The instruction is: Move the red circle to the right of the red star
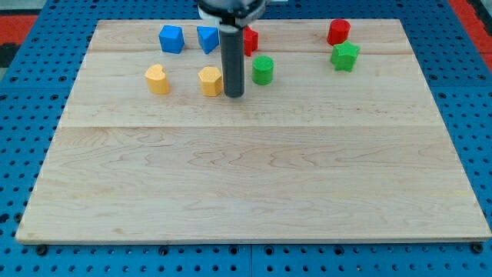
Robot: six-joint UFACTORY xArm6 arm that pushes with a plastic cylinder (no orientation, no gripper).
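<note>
Camera view shows the wooden tabletop. Left of my tip sit a yellow heart and blue cube; a yellow block is just beside it, another blue block behind. No claw exists here, only the rod. Right of it: red star, half hidden, a green cylinder, then the red circle well apart above a green star. I judge the push not yet begun.

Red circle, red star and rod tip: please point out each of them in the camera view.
red circle (338,31): camera view, middle of its top face.
red star (250,41): camera view, visible right part beside the rod.
my tip (234,95): camera view, rod's lowest end.
</note>
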